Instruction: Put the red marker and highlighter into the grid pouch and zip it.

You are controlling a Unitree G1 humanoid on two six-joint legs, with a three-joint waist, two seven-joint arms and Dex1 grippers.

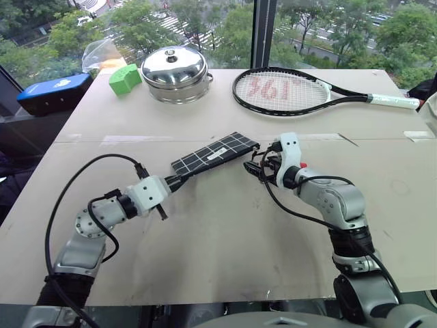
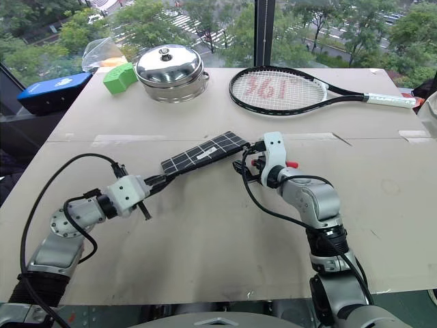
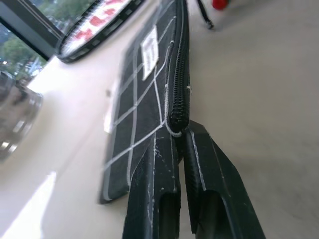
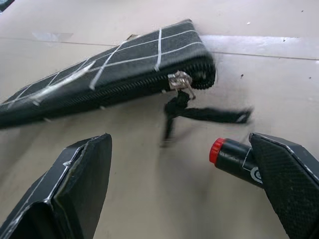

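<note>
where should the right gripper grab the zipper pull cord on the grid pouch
Grip the dark pull cord just below the metal slider, coming in along the table from the pouch's free end. The cord hangs loose off the corner of the grid pouch, whose far end the left gripper holds; the right gripper already faces it, open.

Silver-jointed arms, white wrist housings, looping black cables; left gripper (image 1: 179, 179) and right gripper (image 1: 258, 168) have black fingers.

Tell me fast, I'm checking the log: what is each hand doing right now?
Left hand: closed, pinching a corner of the grid pouch.
Right hand: open, holding nothing, beside the pouch's zipper cord.
</note>
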